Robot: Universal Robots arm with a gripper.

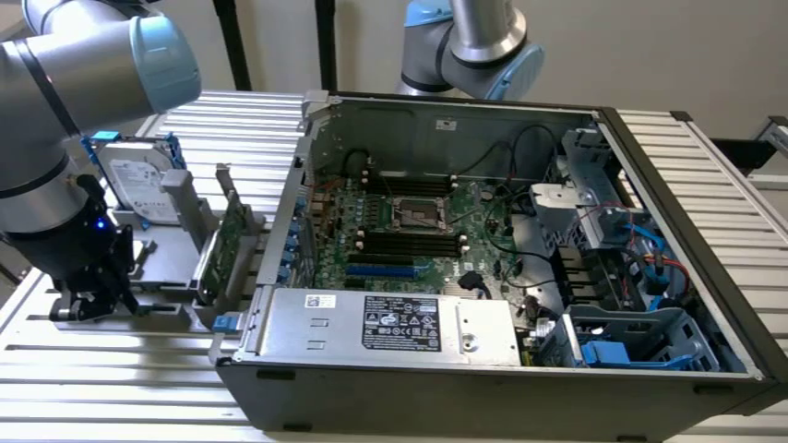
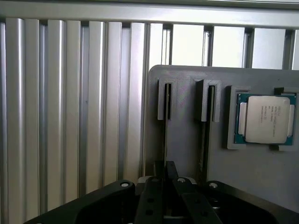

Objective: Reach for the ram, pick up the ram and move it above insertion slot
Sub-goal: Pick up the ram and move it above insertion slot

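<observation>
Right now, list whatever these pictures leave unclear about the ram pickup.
- Ram: wrist view, edge-on, just a thin strip in the grey holder; chips hidden.
- Motherboard slots: exterior view, too small to tell empty from filled.
- Processor print: wrist view, too small.

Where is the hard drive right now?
On the exterior view's left, the hard drive stands upright outside the case, between the arm and the green card.
</observation>
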